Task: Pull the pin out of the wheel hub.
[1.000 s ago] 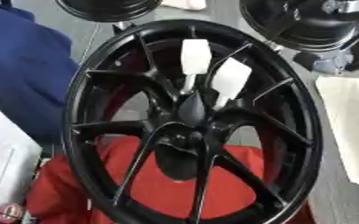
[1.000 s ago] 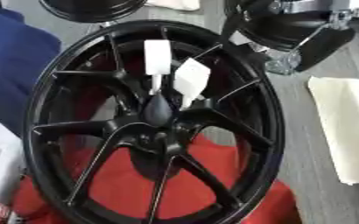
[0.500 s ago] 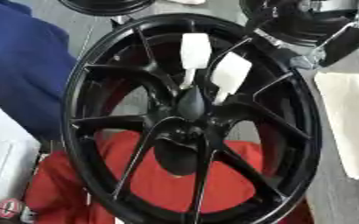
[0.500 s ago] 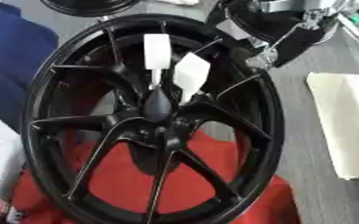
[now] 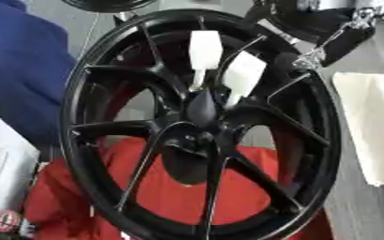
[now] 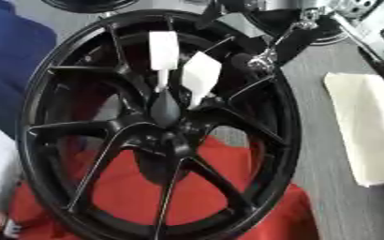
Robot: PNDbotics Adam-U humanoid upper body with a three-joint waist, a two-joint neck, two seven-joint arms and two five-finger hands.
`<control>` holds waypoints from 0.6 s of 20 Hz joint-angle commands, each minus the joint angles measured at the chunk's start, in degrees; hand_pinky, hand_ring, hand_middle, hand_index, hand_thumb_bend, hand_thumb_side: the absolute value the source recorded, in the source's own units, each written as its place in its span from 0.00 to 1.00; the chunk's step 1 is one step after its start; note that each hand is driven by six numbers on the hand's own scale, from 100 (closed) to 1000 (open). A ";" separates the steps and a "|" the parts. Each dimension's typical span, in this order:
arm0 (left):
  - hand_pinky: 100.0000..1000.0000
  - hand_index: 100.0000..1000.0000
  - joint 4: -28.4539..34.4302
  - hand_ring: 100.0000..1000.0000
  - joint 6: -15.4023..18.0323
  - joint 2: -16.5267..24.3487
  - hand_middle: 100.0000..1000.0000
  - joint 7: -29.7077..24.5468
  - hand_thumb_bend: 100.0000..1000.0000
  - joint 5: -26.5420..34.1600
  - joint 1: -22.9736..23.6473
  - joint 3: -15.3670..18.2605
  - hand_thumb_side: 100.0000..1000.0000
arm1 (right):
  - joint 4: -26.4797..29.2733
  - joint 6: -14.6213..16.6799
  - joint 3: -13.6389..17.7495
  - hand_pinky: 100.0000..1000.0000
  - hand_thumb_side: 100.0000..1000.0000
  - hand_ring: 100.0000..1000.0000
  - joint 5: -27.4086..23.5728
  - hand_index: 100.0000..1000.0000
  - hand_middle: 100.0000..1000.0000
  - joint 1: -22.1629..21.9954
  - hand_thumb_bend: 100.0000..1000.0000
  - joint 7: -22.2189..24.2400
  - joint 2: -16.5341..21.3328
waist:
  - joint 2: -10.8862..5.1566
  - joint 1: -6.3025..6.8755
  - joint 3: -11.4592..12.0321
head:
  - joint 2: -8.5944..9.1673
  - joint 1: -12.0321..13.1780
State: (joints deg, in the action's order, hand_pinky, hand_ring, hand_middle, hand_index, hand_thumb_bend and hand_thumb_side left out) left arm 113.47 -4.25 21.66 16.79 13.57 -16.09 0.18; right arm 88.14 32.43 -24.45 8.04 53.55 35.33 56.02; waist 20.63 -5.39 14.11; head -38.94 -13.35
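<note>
Left eye view shows a large black wheel (image 5: 199, 126) with thin spokes filling most of the frame, standing tilted over a red cloth (image 5: 179, 187) that lies on the grey table (image 6: 326, 187) under its near half. At the table's left side a blue cloth (image 5: 19, 79) spreads beside the rim, and at the right edge lies a cream cloth (image 5: 372, 126), apart from the wheel. The wheel hub (image 5: 197, 140) sits at the middle where the spokes meet. Two white tags (image 5: 205, 50) stand just above the hub, one upright, the other (image 5: 244, 75) tilted to the right; thin white stems run from them down to the hub. Which of these is the pin I cannot tell. At the far right corner the right robot hand (image 6: 269, 51), black with silver parts, reaches in and hangs over the far right rim of the wheel; whether its fingers are open or closed cannot be told. No left robot hand shows.
</note>
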 commanded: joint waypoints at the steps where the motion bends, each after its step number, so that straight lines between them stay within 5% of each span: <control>1: 0.66 0.66 1.12 0.70 -0.01 1.05 0.57 -0.17 0.00 -0.06 -0.64 0.00 0.78 | -0.39 18.09 -0.23 0.89 0.00 0.88 0.47 0.91 0.83 1.40 0.13 16.63 0.70 | -0.80 0.31 -0.07 | -0.37 -1.56; 12: 0.66 0.66 1.12 0.70 -0.04 0.85 0.57 -0.22 0.00 -0.10 -0.76 0.01 0.78 | -0.88 19.50 -2.24 0.89 0.00 0.87 -0.20 0.89 0.82 2.16 0.10 16.63 -0.49 | -0.65 0.26 0.25 | -0.23 -1.23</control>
State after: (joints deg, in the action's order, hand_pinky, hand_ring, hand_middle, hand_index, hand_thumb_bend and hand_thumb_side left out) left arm 113.47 -4.34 21.64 16.67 13.57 -16.18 0.17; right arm 87.19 33.68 -27.06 8.15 54.75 34.08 54.22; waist 20.85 -5.41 14.29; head -39.22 -14.73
